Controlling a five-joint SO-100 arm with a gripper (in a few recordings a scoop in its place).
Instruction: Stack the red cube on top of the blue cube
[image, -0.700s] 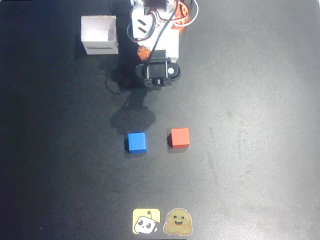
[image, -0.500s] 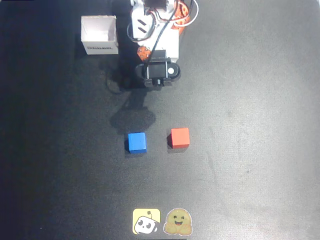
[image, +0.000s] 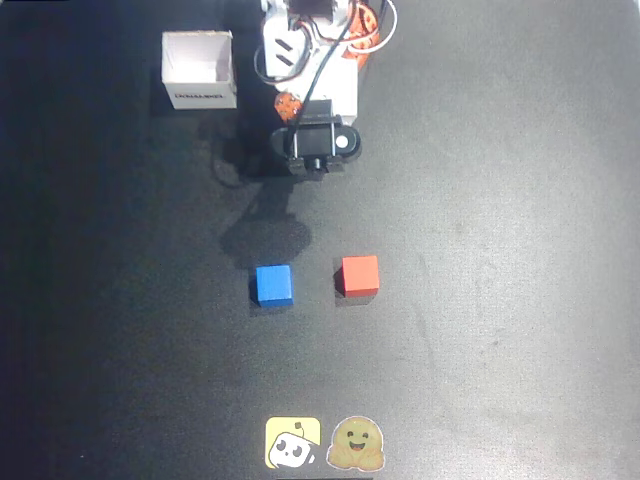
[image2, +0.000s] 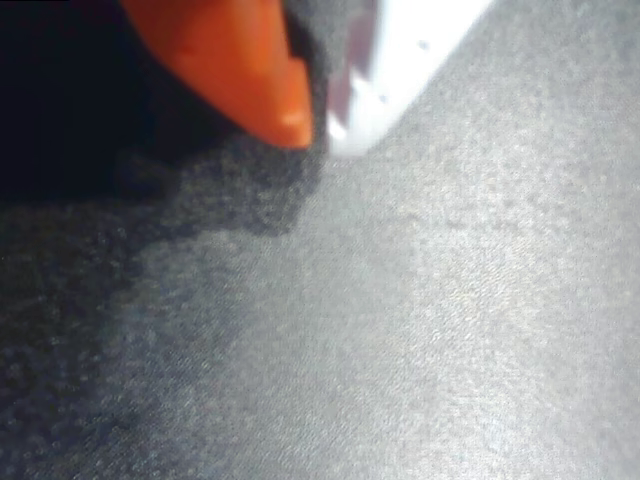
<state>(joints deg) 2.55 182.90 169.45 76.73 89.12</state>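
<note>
So my gripper (image2: 318, 125), tips together on nothing, sits folded well above the blue cube (image: 273, 284), red cube (image: 359, 274) just right of it, unstacked, ready for pickup.

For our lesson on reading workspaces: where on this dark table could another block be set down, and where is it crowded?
Free: the wide right side past the red cube, the left side below the white box, and the strip between the cubes and the stickers. Crowded: the top middle around the arm, and the narrow gap beside the blue cube.
</note>
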